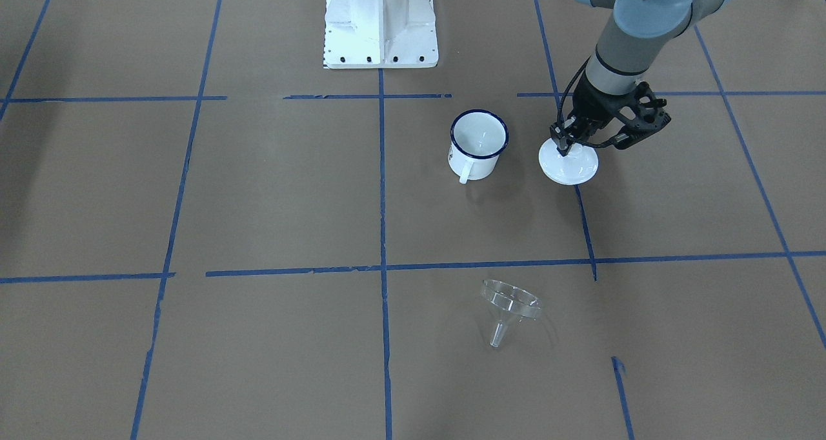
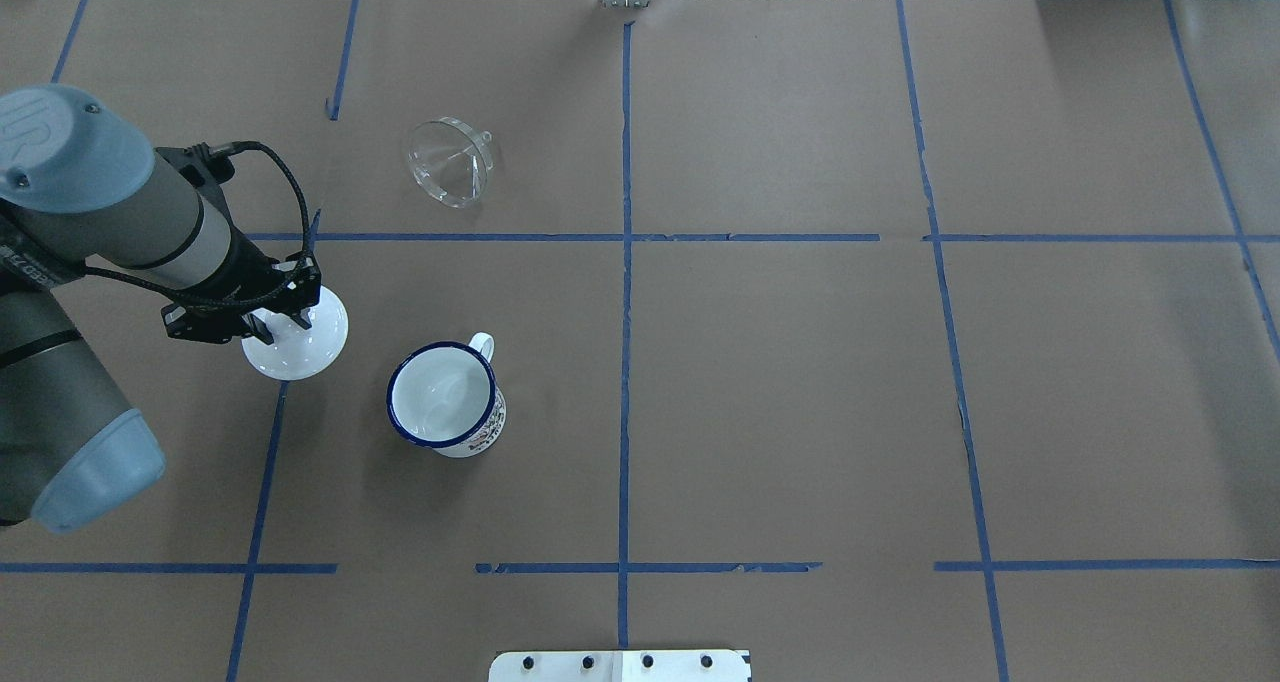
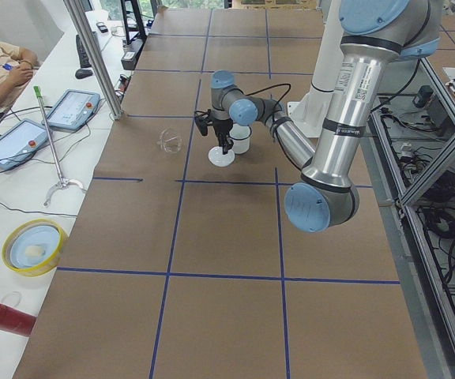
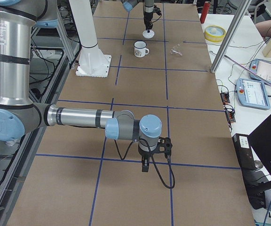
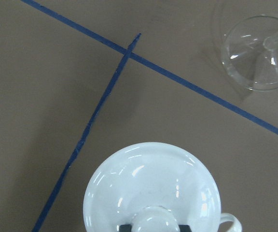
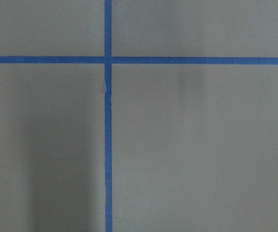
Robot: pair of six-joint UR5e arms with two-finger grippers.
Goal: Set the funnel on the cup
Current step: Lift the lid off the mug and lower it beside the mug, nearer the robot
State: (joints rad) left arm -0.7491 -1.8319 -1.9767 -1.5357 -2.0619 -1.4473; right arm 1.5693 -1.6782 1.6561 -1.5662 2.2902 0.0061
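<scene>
Left gripper [image 1: 566,148] fingers clamp the round white knobbed lid [image 1: 575,168] beside the white enamel mug [image 1: 476,162], freeing it for the clear plastic funnel [image 1: 510,301].

White blue-rimmed cup [image 1: 478,144], clear funnel [image 1: 510,306], white lid [image 1: 571,167], blue-taped brown table [image 1: 258,201]

A robotics lab: tape-gridded table [image 2: 800,412], teach pendants [image 3: 73,109], loose cables [image 3: 442,189].
</scene>
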